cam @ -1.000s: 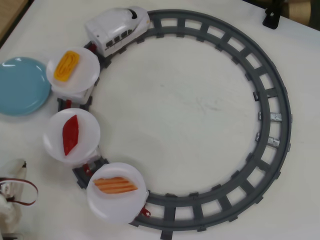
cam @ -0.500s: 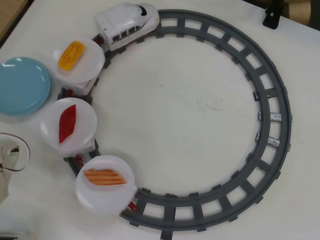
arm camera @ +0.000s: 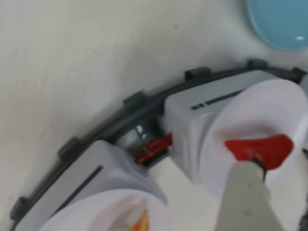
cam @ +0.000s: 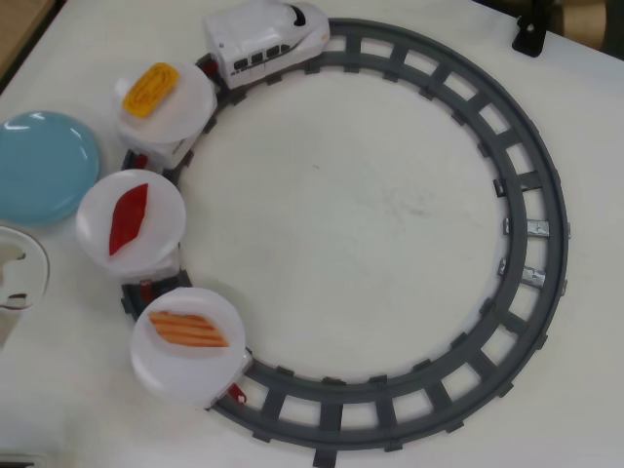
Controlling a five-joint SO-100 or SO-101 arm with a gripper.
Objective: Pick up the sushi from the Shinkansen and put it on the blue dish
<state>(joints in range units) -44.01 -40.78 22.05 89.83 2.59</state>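
Note:
In the overhead view the white Shinkansen [cam: 265, 39] rides the top left of the grey ring track [cam: 531, 185], pulling three cars topped with white plates. The striped orange sushi [cam: 187, 330] lies on the rear plate [cam: 185, 375] at lower left. The blue dish [cam: 44, 166] sits bare at the left edge. A white part of my gripper [cam: 15, 278] shows at the left edge, apart from the plates. In the wrist view one white finger [arm camera: 248, 199] rises from the bottom over the plate with the red piece [arm camera: 269, 147]. A sliver of sushi [arm camera: 142, 220] and the blue dish [arm camera: 284, 24] also show there.
A yellow-orange piece [cam: 148, 88] rides the first plate and a red pointed piece [cam: 128, 216] the middle one. A red coupling [arm camera: 154, 149] joins two cars above the track [arm camera: 120, 108]. A black clamp [cam: 531, 24] stands at the top right.
The train and its three plates have run clockwise along the track, the sushi plate going from the bottom toward the left. The white arm part at the left edge has moved up.

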